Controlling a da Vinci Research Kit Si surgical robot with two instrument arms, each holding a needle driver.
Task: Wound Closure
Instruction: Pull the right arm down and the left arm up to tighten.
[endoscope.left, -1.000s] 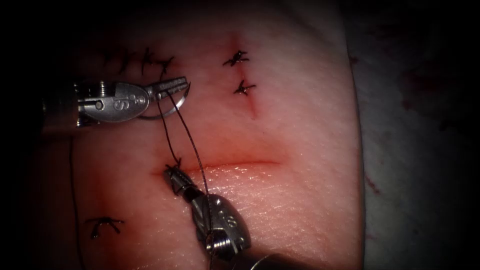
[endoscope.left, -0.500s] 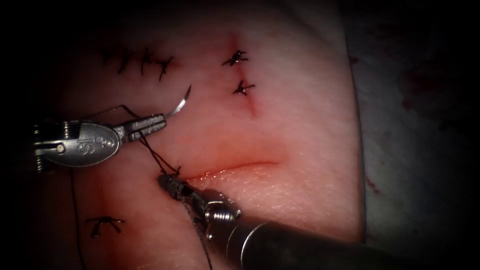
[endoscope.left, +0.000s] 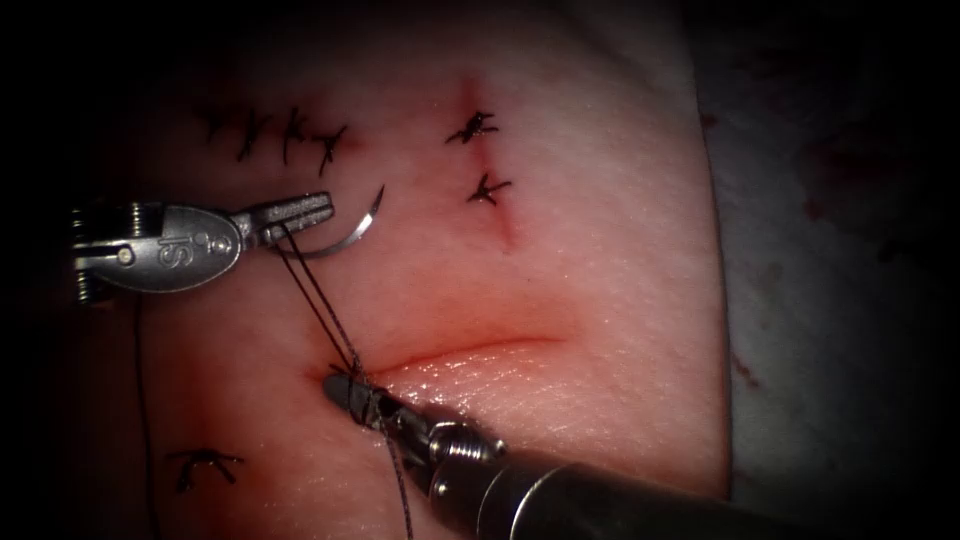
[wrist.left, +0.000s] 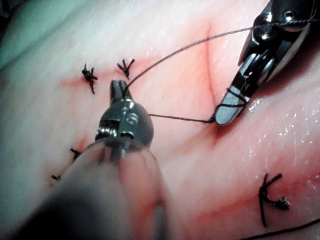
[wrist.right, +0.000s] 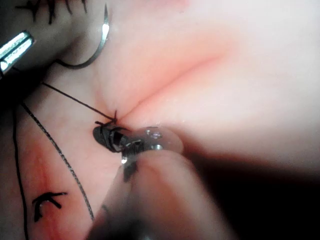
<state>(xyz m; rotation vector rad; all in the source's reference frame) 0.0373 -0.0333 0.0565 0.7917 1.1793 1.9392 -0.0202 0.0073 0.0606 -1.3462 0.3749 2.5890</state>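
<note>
Left end effector (endoscope.left: 300, 212) is clamped on the thread; the needle lies loose on the tissue (endoscope.left: 600, 300), curving rightward with its tip pointing up, left of the cut (endoscope.left: 470, 352). Right end effector (endoscope.left: 345, 390), wrapped in thread (endoscope.left: 320, 305), rests at the cut's left end; I cannot tell how its jaws stand.

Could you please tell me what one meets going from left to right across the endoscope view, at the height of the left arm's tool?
Left arm's tool, jaws shut on the thread → curved needle, lying on the tissue → finished stitch → bare tissue.
</note>
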